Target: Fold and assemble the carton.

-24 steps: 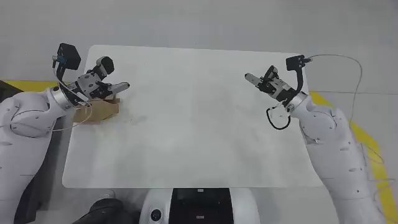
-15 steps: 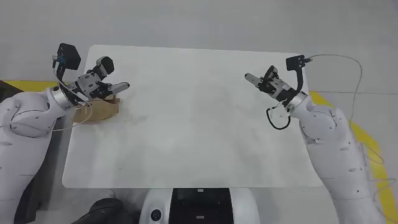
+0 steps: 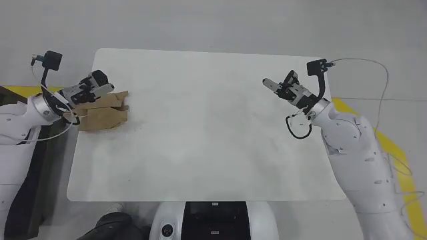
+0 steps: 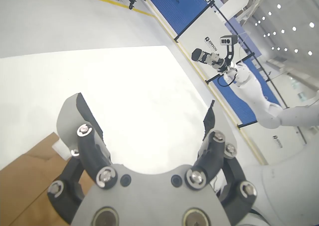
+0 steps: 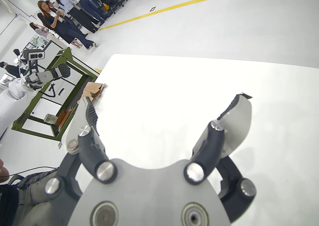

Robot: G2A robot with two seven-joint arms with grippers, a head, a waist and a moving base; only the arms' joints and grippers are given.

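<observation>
Cardboard carton (image 3: pixel 103 112) on white table (image 3: pixel 213 147)

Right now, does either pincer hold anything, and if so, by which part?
Nothing is held. The left pincer and the right pincer are both open and empty; the carton lies on the table.

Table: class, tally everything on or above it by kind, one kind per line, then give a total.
carton: 1
grippers: 2, the left gripper and the right gripper
Total: 3
</observation>
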